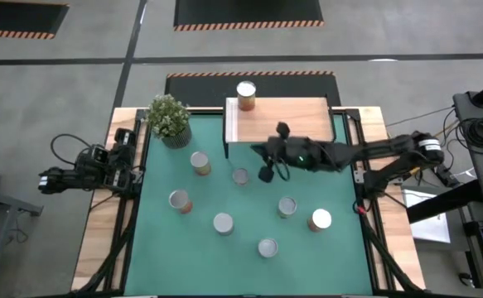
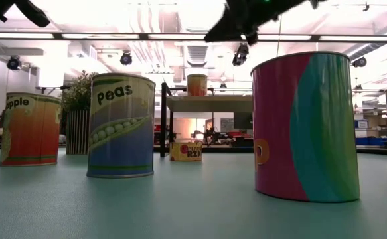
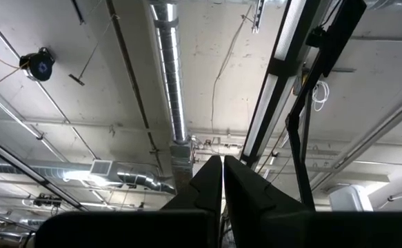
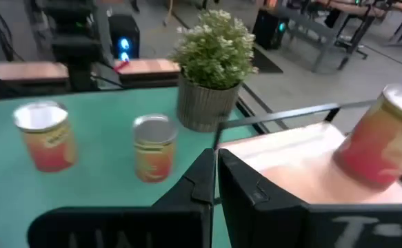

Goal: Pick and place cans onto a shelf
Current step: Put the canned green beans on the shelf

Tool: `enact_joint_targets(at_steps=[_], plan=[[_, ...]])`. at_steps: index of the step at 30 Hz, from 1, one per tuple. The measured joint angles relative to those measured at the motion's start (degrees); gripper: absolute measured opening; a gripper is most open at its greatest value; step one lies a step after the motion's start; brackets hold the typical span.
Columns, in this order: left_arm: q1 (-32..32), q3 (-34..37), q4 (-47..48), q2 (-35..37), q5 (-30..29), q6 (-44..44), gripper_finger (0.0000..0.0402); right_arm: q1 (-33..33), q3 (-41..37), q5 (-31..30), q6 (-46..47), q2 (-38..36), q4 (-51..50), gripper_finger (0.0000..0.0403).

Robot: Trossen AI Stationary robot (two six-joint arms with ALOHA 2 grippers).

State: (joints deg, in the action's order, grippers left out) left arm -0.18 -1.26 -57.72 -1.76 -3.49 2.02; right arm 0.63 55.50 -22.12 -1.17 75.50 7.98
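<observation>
One can (image 1: pixel 246 95) stands upright on the light wooden shelf (image 1: pixel 291 116) at the far side; it also shows in the right wrist view (image 4: pixel 383 141). Several more cans stand upright on the green mat, among them ones at the left (image 1: pixel 200 163), the middle (image 1: pixel 239 175) and the right (image 1: pixel 320 219). My right gripper (image 1: pixel 262 153) is shut and empty, above the mat at the shelf's near left corner, pointing toward the plant; its fingers (image 4: pixel 214 157) are closed together. My left gripper (image 3: pixel 223 160) is shut and empty, parked at the table's left edge (image 1: pixel 92 170), pointing up at the ceiling.
A potted plant (image 1: pixel 169 120) stands at the mat's far left corner, left of the shelf. The low view shows large near cans (image 2: pixel 121 125) (image 2: pixel 306 126) and the shelf on thin black legs (image 2: pixel 210 103) behind. Cables and equipment lie right of the table.
</observation>
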Motion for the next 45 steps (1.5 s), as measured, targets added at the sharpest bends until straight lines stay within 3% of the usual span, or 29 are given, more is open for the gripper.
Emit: enact_joint_targets(at_steps=[9,17,25,34,45], plan=[[0.0,0.0,1.8,0.0,0.1,0.7,0.0000,10.4,-16.9,-3.4,1.2,-1.4,21.1,0.0009],[0.0,0.0,2.2,-0.2,2.1,3.7,0.0000,16.2,-21.2,-3.5,-0.2,-1.7,24.5,0.0009],[-0.1,0.0,-1.5,-2.4,6.2,10.2,0.0000,18.0,-22.7,-6.6,-3.2,-4.0,24.5,0.0009],[-0.2,-0.4,-9.7,-11.3,6.2,10.8,0.0000,18.6,-27.3,-6.6,-6.9,-14.5,24.5,0.0009],[-0.4,-11.2,-2.8,-27.5,8.4,11.9,0.0000,18.6,-32.5,-9.0,-7.1,-24.5,23.5,0.0009]])
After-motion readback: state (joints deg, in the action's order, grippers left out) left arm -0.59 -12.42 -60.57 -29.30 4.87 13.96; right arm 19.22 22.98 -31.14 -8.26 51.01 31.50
